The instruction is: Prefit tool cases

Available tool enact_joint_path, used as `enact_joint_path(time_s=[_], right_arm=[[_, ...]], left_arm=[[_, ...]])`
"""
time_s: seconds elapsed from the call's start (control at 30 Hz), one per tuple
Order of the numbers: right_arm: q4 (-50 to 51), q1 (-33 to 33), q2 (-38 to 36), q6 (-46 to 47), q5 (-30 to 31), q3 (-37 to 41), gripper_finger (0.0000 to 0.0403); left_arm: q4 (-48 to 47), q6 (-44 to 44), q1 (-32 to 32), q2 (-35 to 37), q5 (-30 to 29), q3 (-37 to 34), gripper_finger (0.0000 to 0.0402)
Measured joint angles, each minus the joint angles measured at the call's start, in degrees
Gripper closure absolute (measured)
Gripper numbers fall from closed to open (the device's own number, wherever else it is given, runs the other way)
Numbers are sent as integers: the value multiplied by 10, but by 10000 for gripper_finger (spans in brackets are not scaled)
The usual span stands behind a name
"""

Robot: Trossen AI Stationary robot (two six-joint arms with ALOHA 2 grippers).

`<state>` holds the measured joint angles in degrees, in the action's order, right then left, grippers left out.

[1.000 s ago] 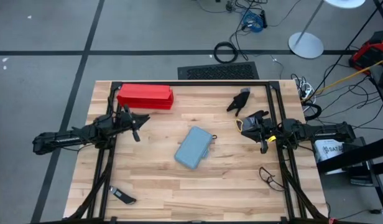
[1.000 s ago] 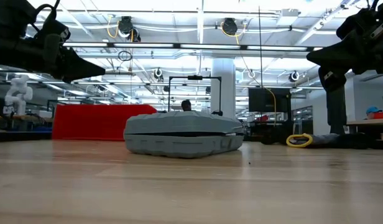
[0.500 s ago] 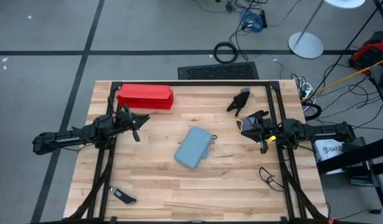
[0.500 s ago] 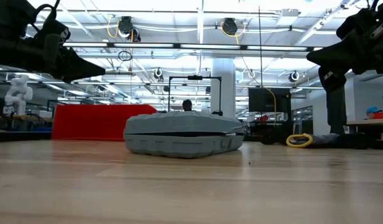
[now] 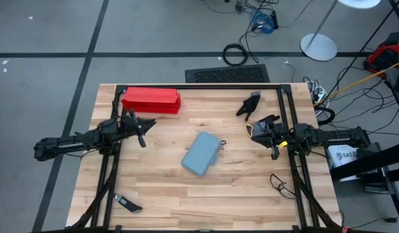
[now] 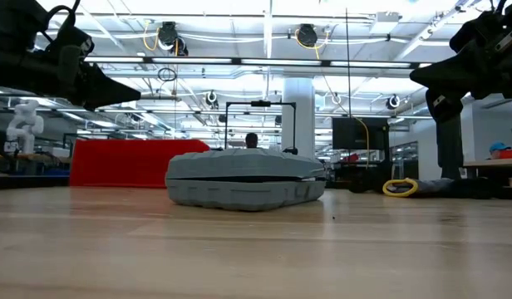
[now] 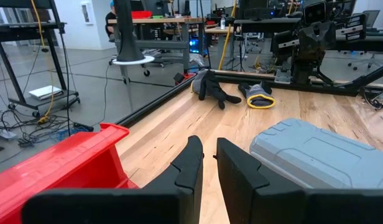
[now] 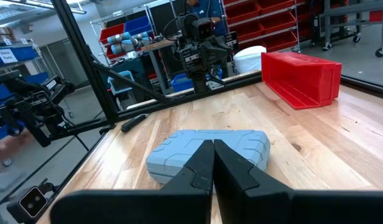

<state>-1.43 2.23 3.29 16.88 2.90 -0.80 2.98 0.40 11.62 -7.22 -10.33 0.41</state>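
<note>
The blue-grey tool case lies closed and flat on the wooden table's middle, bottom shell down. No gripper touches it. My left gripper hovers level above the table's left side, pointing toward the case. A narrow gap shows between its fingertips, with nothing in it. My right gripper hovers level over the right side, pointing at the case. Its fingers are shut together on nothing.
A long red box lies at the far left. Black gloves with a yellow cuff lie at the far right, by my right gripper. A small black tool rests near the front left corner. Black frame rails edge the table.
</note>
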Motion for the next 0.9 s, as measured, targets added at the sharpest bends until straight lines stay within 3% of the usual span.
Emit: enact_joint_path(time_s=[0.27,0.4,0.5,0.63,0.9], right_arm=[[-1,0,0,0,0,0,403],[-41,0,0,1,0,0,403],[-87,1,0,-7,-4,0,403],[-103,1,0,-15,-14,0,403],[-99,1,0,-10,-15,0,403]], left_arm=[[3,-12,0,0,1,0,349],[31,-214,0,0,55,0,349],[101,-225,0,-6,26,0,349],[162,-216,0,-6,42,0,349],[170,-210,0,-6,54,0,349]])
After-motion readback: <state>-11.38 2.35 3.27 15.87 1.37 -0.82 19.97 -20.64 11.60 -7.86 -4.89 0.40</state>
